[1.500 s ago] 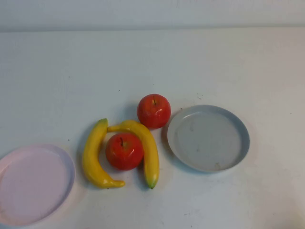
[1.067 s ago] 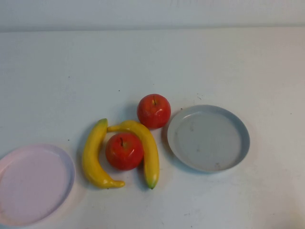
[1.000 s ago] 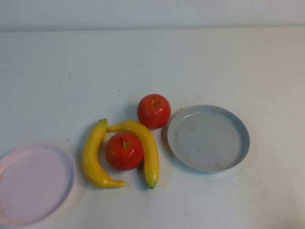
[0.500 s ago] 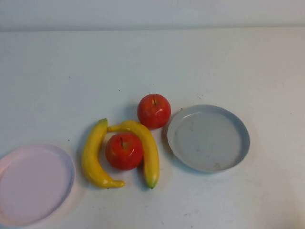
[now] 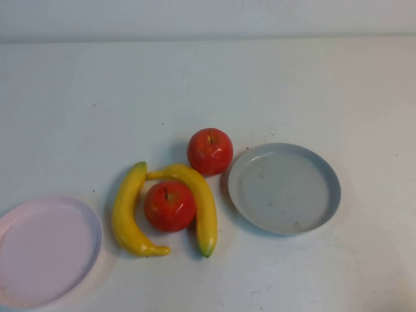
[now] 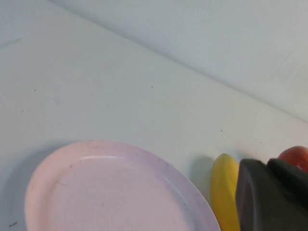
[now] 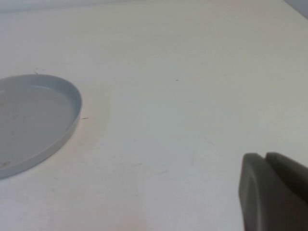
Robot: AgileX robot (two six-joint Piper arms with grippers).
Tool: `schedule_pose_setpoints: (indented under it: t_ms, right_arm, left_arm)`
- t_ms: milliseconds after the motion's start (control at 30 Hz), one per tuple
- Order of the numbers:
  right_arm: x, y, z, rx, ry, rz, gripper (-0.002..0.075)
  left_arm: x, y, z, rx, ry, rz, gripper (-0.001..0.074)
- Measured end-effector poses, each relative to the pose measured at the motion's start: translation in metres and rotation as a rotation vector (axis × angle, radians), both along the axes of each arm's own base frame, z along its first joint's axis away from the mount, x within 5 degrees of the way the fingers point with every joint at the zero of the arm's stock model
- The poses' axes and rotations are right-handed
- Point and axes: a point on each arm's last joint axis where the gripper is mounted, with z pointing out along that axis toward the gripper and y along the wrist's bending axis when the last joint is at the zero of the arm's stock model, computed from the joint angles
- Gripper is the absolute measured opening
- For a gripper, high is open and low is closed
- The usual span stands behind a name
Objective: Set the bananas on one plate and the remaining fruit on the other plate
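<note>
Fruit clustered mid-worktop (image 5: pixel 208 78): near apple (image 5: pixel 169 206) wedged between both bananas, left banana (image 5: pixel 127 211) and right banana (image 5: pixel 199 205); far apple (image 5: pixel 210 151) just beside grey-blue plate (image 5: pixel 284 188); pink plate (image 5: pixel 45 251) at left edge, nothing on either; left hand (image 6: pixel 272 195) near pink plate, right hand (image 7: pixel 274 192) near grey-blue plate; fingers shut and empty on both.

White table (image 5: pixel 208 84) w/ bananas (image 5: pixel 127 211), apples (image 5: pixel 209 151), 2 plates (image 5: pixel 283 188).
</note>
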Motion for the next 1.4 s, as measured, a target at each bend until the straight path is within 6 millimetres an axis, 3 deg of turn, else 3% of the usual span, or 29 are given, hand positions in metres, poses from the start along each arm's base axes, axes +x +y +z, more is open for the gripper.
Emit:
schedule_pose_setpoints:
  t_ms: [300, 433, 633, 867, 1100, 1200, 1400]
  right_arm:
    - [0.0, 0.0, 0.0, 0.0, 0.0, 0.0, -0.0015]
    - [0.0, 0.0, 0.0, 0.0, 0.0, 0.0, -0.0015]
    - [0.0, 0.0, 0.0, 0.0, 0.0, 0.0, -0.0015]
    - [0.0, 0.0, 0.0, 0.0, 0.0, 0.0, -0.0015]
    - [0.0, 0.0, 0.0, 0.0, 0.0, 0.0, -0.0015]
    - [0.0, 0.0, 0.0, 0.0, 0.0, 0.0, -0.0015]
    - [0.0, 0.0, 0.0, 0.0, 0.0, 0.0, -0.0015]
  left_arm:
    - [-0.001, -0.001, 0.007, -0.038, -0.005, -0.005, 0.0]
    - [-0.005, -0.004, 0.046, -0.044, 0.057, -0.04, -0.0001]
    - [0.008, -0.01, 0.093, 0.133, 0.375, -0.15, -0.0001]
    - [0.048, -0.017, 0.122, 0.375, 0.653, -0.348, -0.0001]
    - [0.111, -0.03, 0.122, 0.43, 0.775, -0.512, -0.0001]
    - [0.139, -0.045, 0.113, 0.464, 0.824, -0.601, -0.0002]
    - [0.178, -0.1, 0.106, 0.586, 0.843, -0.794, -0.0001]
